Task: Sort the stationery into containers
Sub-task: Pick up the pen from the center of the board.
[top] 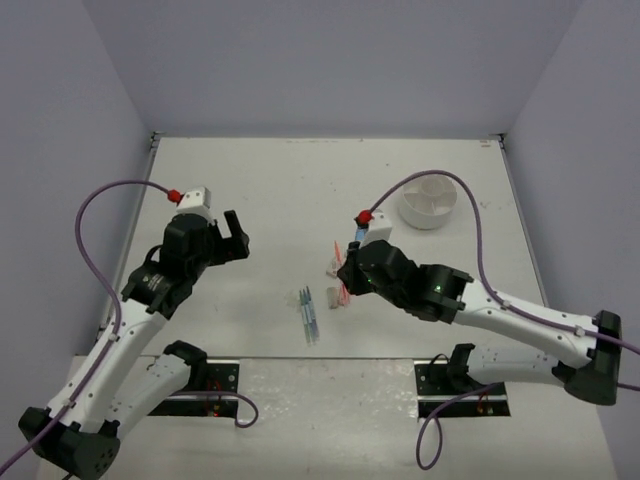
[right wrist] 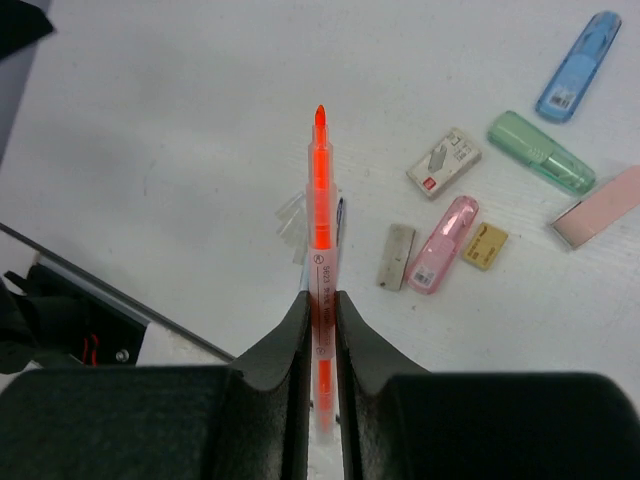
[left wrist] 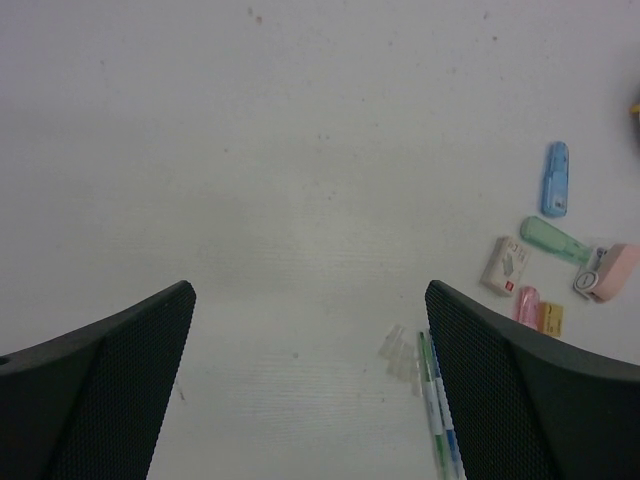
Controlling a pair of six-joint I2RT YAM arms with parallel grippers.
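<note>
My right gripper (right wrist: 322,300) is shut on a red-orange pen (right wrist: 320,190), which sticks out straight ahead between the fingers, tip forward. Right of it on the table lie blue (right wrist: 578,68), green (right wrist: 541,152) and pink highlighters, and small tan (right wrist: 485,246) and grey (right wrist: 396,256) blocks. The white round container (top: 428,203) stands at the back right, beyond the right gripper (top: 345,272). My left gripper (left wrist: 310,330) is open over bare table with nothing between its fingers. Bluish and green pens (left wrist: 436,400) lie by its right finger.
Clear pen caps (left wrist: 400,352) lie next to the pens (top: 308,315) near the table's middle. A white box with a red mark (right wrist: 444,162) and a long pink case (right wrist: 600,210) lie among the highlighters and blocks. Purple cables arch over both arms.
</note>
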